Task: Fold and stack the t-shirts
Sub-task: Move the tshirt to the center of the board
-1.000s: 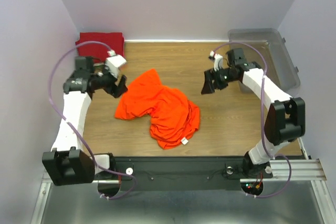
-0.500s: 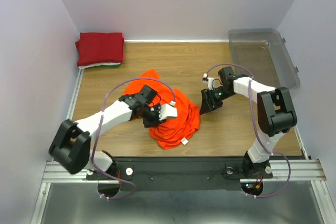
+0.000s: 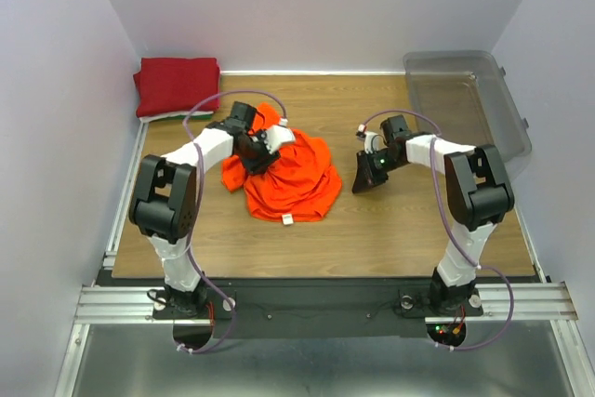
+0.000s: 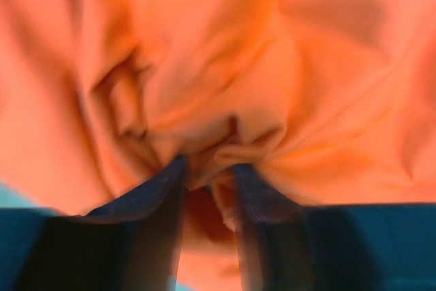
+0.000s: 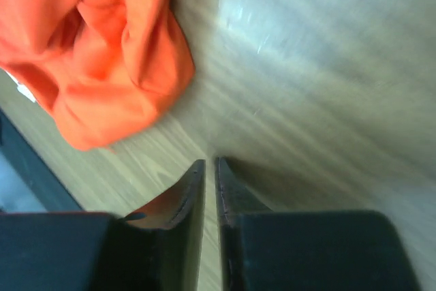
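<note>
While top view looks down: orange shirt [image 3: 293, 181] lies crumpled at middle of table [image 3: 400, 230]. My left gripper [image 3: 254, 155] sits on its back-left part; my right gripper [image 3: 364, 178] is over bare wood just right of it. Red shirt [image 3: 177, 84] lies folded in back-left corner.
Left wrist: my fingers [image 4: 160, 199] pinch orange fold.
Right wrist: my fingers [image 5: 187, 199] nearly together, nothing between; orange shirt up-left, apart.

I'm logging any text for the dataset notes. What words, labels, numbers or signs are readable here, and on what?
No text can be read.
The small white tag at the near edge of the orange t-shirt is too small to read.
No other writing, brand or number shows in any view.
</note>
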`<state>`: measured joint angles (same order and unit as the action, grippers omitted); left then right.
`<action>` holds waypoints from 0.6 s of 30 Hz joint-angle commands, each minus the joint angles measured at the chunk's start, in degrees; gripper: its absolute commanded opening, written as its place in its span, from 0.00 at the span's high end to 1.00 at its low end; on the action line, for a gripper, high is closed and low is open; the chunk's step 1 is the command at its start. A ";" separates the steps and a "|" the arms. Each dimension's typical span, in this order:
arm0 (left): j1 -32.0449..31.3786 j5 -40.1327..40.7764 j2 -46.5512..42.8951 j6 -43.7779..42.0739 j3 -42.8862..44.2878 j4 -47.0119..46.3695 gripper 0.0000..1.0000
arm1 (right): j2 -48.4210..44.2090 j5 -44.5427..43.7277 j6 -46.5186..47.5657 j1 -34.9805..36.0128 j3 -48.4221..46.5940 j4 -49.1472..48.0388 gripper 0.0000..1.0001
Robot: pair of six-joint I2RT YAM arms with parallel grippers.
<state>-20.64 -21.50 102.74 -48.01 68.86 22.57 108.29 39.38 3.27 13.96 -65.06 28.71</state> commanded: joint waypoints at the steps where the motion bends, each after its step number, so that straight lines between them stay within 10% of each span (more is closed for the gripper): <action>1: 2.89 -3.99 -4.99 -3.67 5.23 6.17 0.40 | -7.29 -2.28 2.08 0.28 -3.23 -4.01 0.72; 5: 4.73 -5.48 -13.69 -6.99 0.76 8.80 0.34 | -15.38 -1.93 12.01 0.63 -1.66 -3.92 0.44; 18: 4.65 -11.02 -28.37 -23.35 -21.83 6.10 0.28 | -15.92 -13.61 31.97 19.43 3.09 -6.73 0.28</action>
<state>-16.01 -28.16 77.80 -63.88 50.41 30.65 90.94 30.61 28.01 30.55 -62.78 24.95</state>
